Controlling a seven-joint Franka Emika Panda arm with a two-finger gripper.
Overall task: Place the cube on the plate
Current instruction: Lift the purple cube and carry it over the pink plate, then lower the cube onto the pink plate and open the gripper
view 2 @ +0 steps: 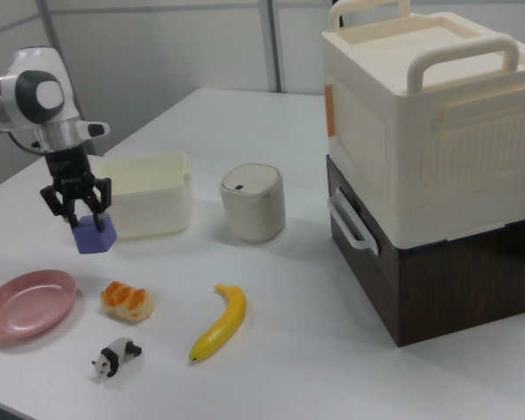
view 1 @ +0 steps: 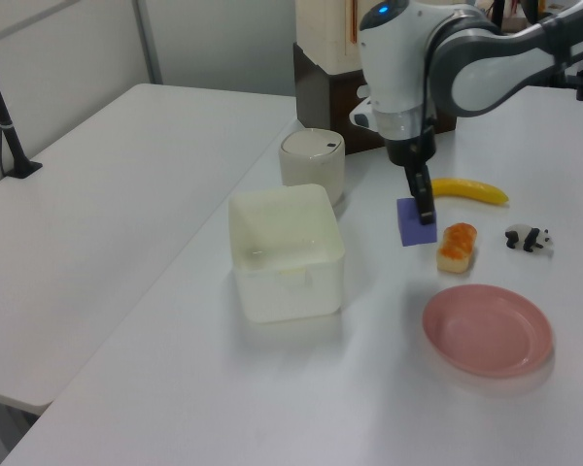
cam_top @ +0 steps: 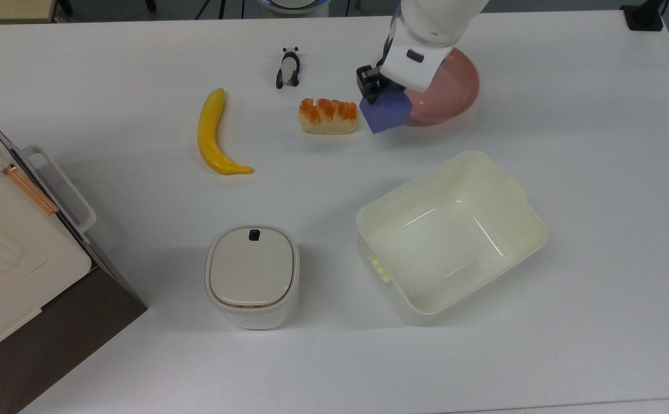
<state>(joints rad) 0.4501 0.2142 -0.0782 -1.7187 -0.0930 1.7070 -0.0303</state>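
Pointing straight down, gripper [view 2: 77, 210] pinching cube [view 2: 95, 234], lifted off table, near plate [view 2: 26, 303].
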